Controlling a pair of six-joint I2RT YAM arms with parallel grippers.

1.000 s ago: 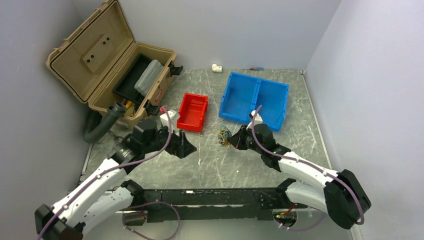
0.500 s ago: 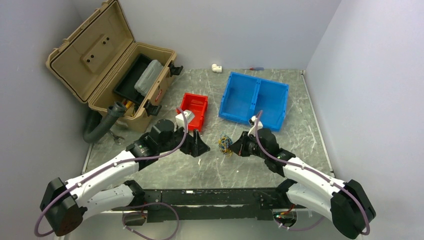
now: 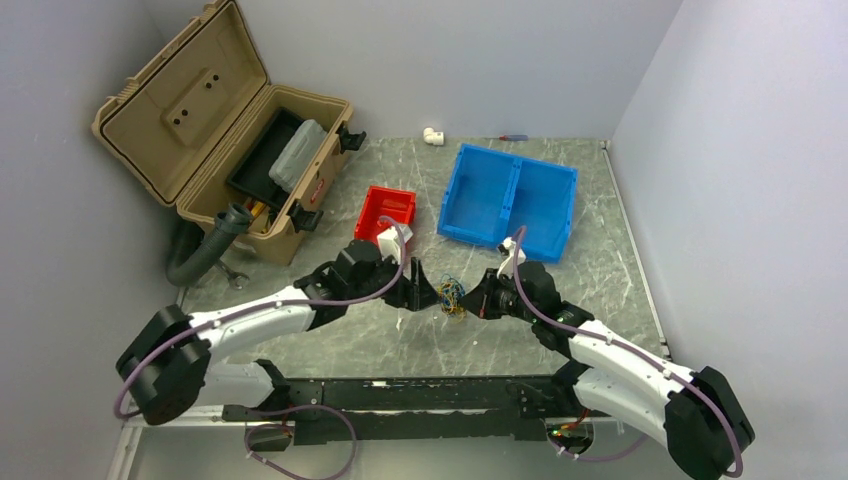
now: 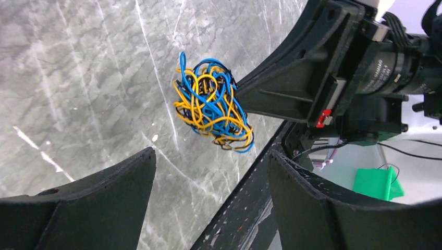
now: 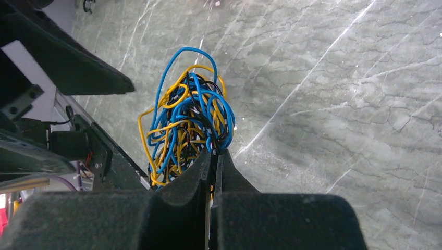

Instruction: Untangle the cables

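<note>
You were looking at a robotics lab test cell. Plain pale grey walls (image 3: 450, 60) boxed in a small table (image 3: 600, 250) with a grey marble-patterned top on three sides. Two white and black robot arms (image 3: 250, 318) were bolted to a black rail (image 3: 420, 395) at its near edge, with purple hoses (image 3: 330, 300) running along them. On the table sat an open tan toolbox (image 3: 190, 110), a red bin (image 3: 385, 205), a blue two-compartment bin (image 3: 515, 190) and a small tangle of cables (image 3: 452, 293).

Red bin (image 3: 383, 205) (far side) stands near the left claw (image 3: 434, 294).
</note>
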